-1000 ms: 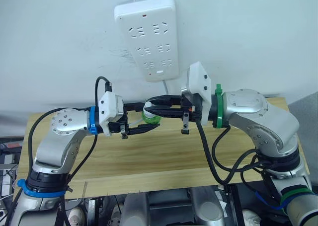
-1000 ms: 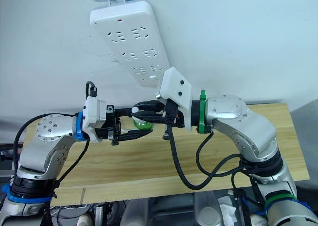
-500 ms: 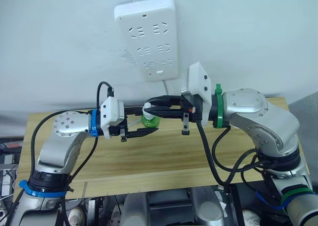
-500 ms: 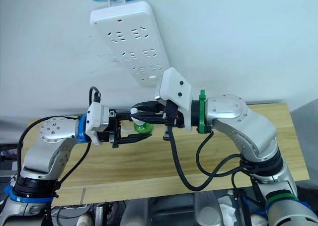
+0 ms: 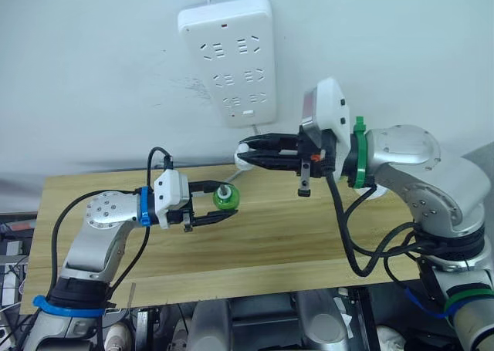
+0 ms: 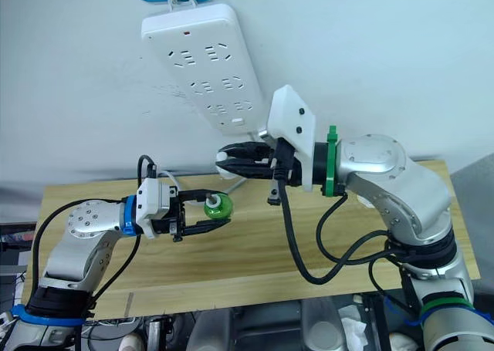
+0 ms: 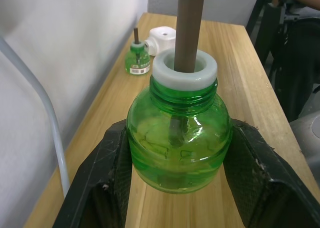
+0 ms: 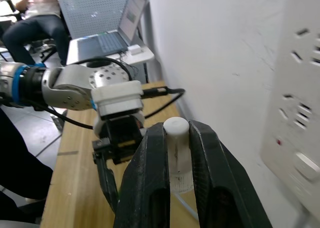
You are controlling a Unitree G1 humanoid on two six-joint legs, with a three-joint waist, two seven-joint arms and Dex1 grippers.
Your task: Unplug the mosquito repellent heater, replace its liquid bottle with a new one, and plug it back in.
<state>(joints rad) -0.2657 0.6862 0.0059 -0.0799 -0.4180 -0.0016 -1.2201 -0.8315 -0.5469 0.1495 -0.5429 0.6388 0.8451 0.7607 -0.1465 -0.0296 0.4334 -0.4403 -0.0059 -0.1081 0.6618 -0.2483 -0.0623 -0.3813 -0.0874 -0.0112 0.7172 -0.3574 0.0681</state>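
My left gripper (image 5: 228,199) is shut on the new one (image 7: 178,133), a squat green bottle held well above the table. Its white neck ring is bare and a dark wick stem stands out of it. My right gripper (image 5: 245,147) hangs higher and to the right, near the wall, shut on the small white screw cap (image 8: 176,133), well apart from the bottle. Far along the table stand the white mosquito repellent heater (image 7: 162,37) and, beside it, its liquid bottle (image 7: 137,57), green with a bare wick.
A large white power strip (image 5: 228,50) hangs on the wall above both grippers, with a thin white cable running down from it. The wooden table (image 5: 309,243) runs along the wall. A laptop (image 8: 107,35) and a seated person (image 8: 40,10) are beyond the table's end.
The right gripper has pulled up and to the right, taking the white cap off the green bottle. The left gripper has drawn back to the left and lower with the bottle.
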